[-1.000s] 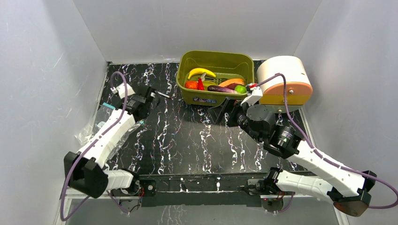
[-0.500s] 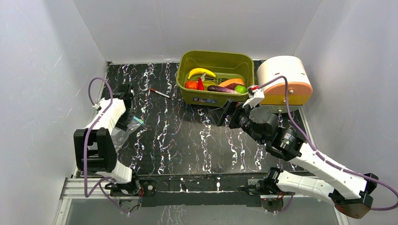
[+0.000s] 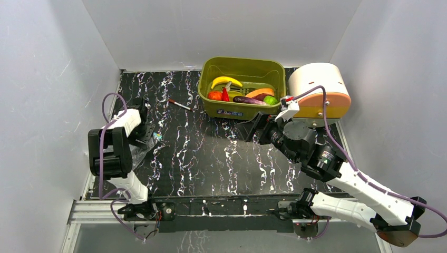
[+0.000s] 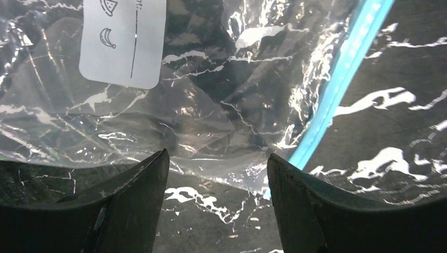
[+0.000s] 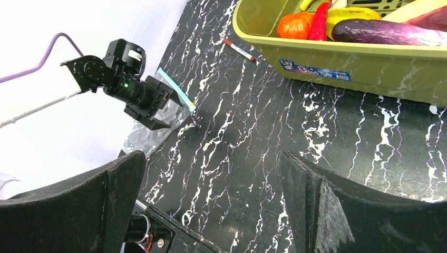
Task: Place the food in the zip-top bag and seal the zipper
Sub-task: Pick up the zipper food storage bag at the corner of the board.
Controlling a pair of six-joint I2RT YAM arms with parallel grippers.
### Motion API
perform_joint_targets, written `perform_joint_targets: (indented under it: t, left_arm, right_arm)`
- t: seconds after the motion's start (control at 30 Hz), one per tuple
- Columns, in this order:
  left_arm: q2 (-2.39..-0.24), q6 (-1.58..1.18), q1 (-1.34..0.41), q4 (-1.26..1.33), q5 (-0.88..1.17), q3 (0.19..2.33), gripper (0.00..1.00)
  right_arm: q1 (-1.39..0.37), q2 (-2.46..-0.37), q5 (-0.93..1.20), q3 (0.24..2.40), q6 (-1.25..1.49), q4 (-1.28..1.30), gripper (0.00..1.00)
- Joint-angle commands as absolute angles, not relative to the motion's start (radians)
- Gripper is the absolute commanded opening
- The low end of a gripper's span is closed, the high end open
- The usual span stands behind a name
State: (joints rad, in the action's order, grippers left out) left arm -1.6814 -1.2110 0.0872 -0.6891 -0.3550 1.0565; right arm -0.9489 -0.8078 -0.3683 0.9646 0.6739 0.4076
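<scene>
The clear zip-top bag [image 3: 133, 154] lies flat at the table's left edge, its teal zipper [image 4: 337, 84] on the right side. My left gripper [image 4: 216, 158] is open just above the bag's near corner, holding nothing; the top view shows it [image 3: 143, 133] over the bag. The food sits in the olive tub [image 3: 240, 110]: banana [image 3: 226, 81], tomato [image 3: 214, 95], chili [image 3: 225, 95], eggplant [image 3: 248, 99], carrot [image 3: 259, 93], green fruit [image 3: 270, 100]. My right gripper [image 3: 252, 128] is open and empty in front of the tub, above the table [image 5: 211, 155].
A thin red-tipped stick [image 3: 179, 105] lies left of the tub. A round white and orange drum [image 3: 319, 92] stands at the back right beside the tub. White walls close in on the left, back and right.
My left arm has folded back toward the left wall and its gripper has moved nearer, down over the bag. My right gripper has stayed in place. The food has not moved.
</scene>
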Motion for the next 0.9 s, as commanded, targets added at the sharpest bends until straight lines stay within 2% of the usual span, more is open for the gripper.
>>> perform_joint_targets:
  t: [0.0, 0.17, 0.27, 0.33, 0.5, 0.87]
  left_arm:
    - [-1.717, -1.19, 0.098, -0.675, -0.321, 1.037, 0.67]
    - [-1.757, -1.188, 0.098, -0.671, -0.298, 1.029, 0.65]
    - [-1.772, -1.189, 0.098, -0.67, -0.287, 1.018, 0.61]
    - [-1.777, -1.191, 0.098, -0.673, -0.286, 1.012, 0.54]
    - [-1.78, -1.193, 0.098, -0.685, -0.284, 1.005, 0.3]
    - [-1.725, -1.147, 0.098, -0.708, -0.23, 1.016, 0.0]
  right_arm:
    - [-0.954, -0.79, -0.385, 0.961, 0.657, 0.35, 0.98]
    - [-0.954, -0.793, -0.381, 0.962, 0.659, 0.347, 0.98]
    - [-0.953, -0.797, -0.378, 0.962, 0.663, 0.344, 0.98]
    - [-0.954, -0.8, -0.377, 0.96, 0.664, 0.341, 0.98]
    - [-0.954, -0.807, -0.374, 0.96, 0.666, 0.34, 0.98]
    - [-0.954, -0.809, -0.38, 0.955, 0.669, 0.342, 0.98]
